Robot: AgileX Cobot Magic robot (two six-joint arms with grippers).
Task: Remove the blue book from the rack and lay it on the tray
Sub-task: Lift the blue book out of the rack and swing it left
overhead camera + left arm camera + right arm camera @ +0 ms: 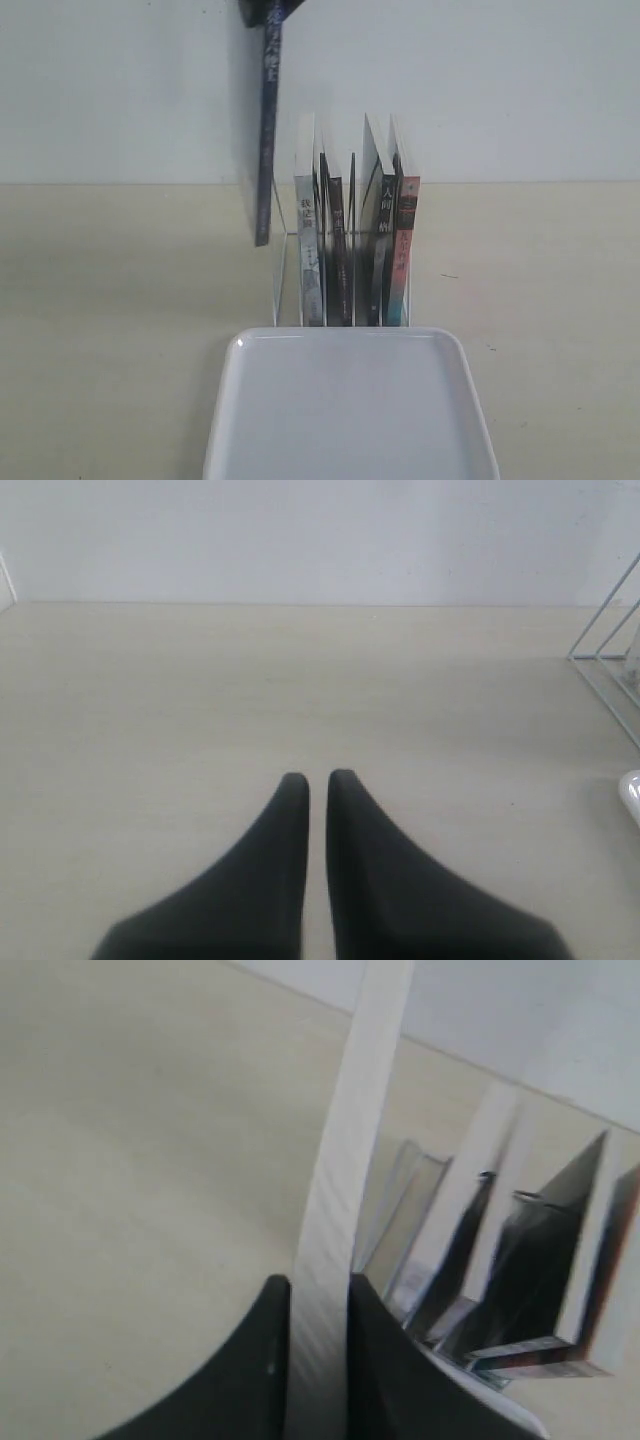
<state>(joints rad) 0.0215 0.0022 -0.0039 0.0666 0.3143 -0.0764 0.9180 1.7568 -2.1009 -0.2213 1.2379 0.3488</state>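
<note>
My right gripper (318,1285) is clenched on the blue book (266,140). In the right wrist view its two dark fingers (262,1340) press on either side of the book's pale page edge, which runs away from them as a long white strip. In the exterior view the book hangs nearly upright with its dark spine and white characters facing the camera. Its top end is caught in the dark gripper at the upper edge of the picture. It is out of the rack (283,270), just beside the rack's left clear wall, with its lower end at about mid-height of the books left inside.

The rack stands on the pale counter (120,320), directly behind the tray (350,400), and their edges look close to touching. A grey-spined book (310,260) stands in a left slot and a red-and-teal-spined book (403,240) at the far right. A dark-spined book (385,235) stands just beside the latter, and there are thin dark volumes between. The white tray lies flat, nothing on it.

My left gripper (318,778) hovers over bare counter, fingers drawn together with only a thin slit between them, gripping nothing. A corner of the rack and the tray's rim show at the edge of its view.
</note>
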